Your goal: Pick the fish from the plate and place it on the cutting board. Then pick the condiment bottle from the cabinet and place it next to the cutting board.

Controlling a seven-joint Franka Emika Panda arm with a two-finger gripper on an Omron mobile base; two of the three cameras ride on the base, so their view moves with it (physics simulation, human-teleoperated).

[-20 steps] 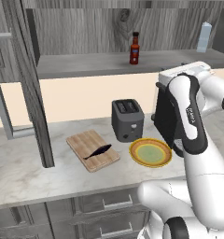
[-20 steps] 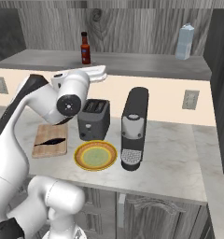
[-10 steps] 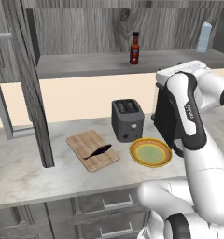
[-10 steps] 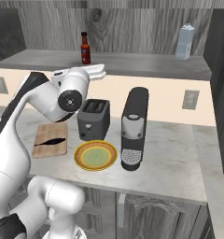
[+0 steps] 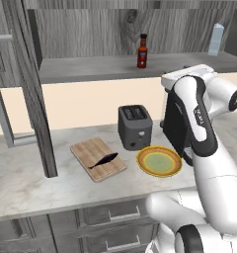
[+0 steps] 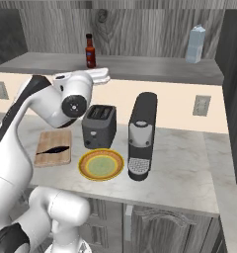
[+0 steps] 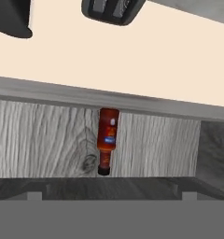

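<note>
Cabinet [image 5: 91, 34] of grey wood-grain panels spans the upper scene, its open shelf recess running above the pale marble counter [image 5: 21, 183]. White arm with dark joints rises from the base and bends at shelf height, its hand turned toward the recess; the white two-finger gripper [image 6: 98, 76] sits just below and in front of the shelf edge, and from the base views the fingers are poorly resolved, so I take the jaws as released and holding nothing. On the counter, a tall black coffee machine [image 6: 141, 136] stands right of a dark grey two-slot toaster [image 5: 135, 126]. Rectangular light-brown wooden cutting board [image 5: 98, 158] lies left of the toaster, angled on the counter. Round flat plate with yellow-orange rim and greenish centre [image 5: 159, 161] lies in front of the toaster, just beside the board, apart from it. Pale blue-white bottle [image 6: 195, 44] stands upright at the far right of the shelf. Small dark-red condiment bottle with black cap [image 5: 142, 51] stands upright mid-shelf clear of the back panel; in the hand view it appears inverted, centred, well apart from the finger tips. Slim dark grey-black fish [image 5: 103, 160] lies on the cutting board.
</note>
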